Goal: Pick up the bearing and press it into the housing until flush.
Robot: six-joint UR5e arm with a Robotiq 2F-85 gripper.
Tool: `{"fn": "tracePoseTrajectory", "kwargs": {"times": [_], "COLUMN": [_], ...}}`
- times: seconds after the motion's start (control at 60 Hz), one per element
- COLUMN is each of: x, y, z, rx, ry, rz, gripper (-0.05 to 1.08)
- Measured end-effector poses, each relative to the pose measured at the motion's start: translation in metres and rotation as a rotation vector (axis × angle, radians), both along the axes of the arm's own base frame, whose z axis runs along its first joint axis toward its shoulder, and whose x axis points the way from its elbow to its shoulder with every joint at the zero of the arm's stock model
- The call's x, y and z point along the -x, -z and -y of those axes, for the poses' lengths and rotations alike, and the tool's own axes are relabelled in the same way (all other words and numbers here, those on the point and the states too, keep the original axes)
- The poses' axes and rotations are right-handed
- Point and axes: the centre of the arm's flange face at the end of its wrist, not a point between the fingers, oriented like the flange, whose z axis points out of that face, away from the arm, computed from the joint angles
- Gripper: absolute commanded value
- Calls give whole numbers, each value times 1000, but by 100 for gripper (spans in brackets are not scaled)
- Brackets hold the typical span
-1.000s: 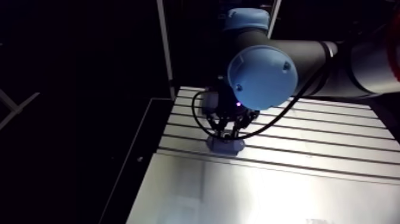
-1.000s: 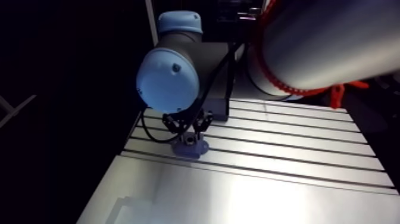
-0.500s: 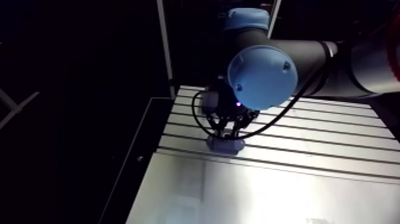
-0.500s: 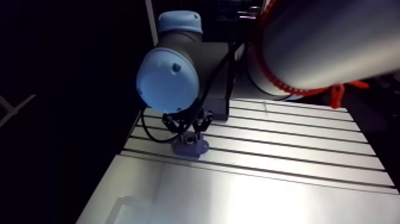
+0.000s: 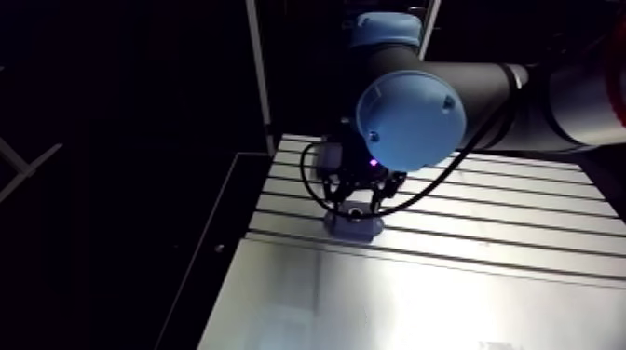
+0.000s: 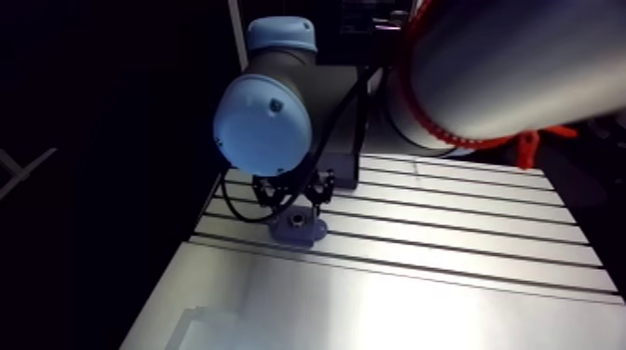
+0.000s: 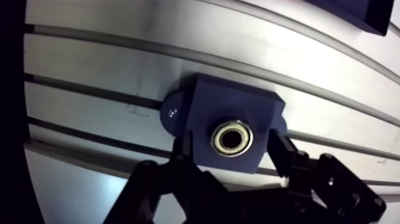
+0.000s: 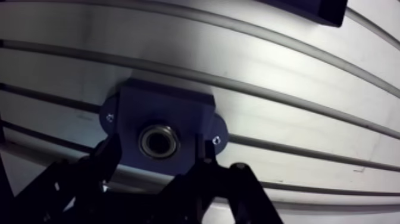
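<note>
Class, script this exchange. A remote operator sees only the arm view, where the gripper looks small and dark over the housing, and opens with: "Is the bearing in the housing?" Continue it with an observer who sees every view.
Observer: Yes. The wrist view shows the bearing sitting in the bore of the housing.
Operator: Is the gripper holding it?
Observer: No. The gripper is open, with one finger on each side of the housing and neither touching the bearing.
Operator: Anything beside the block?
Observer: A rounded ear sticks out on each side, each with what looks like a small screw.
</note>
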Motion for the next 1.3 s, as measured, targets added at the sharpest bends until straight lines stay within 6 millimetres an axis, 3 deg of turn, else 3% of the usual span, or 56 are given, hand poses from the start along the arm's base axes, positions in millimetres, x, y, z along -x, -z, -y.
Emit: {"fn": "tracePoseTrajectory", "kwargs": {"times": [0.3, 0.317, 0.333, 0.367, 0.45, 0.717, 1.3], "x": [9, 10, 10, 12, 15, 18, 14], "y": [-21, -23, -25, -29, -37, -50, -43], "z": [3, 3, 3, 4, 4, 5, 3], "rx": [6, 5, 5, 3, -3, -31, -39], "ry": [12, 15, 19, 29, 62, 132, 208], "rz": [-17, -14, -11, -4, 13, 26, -3], "gripper": [3, 18, 18, 69, 84, 88, 98]}}
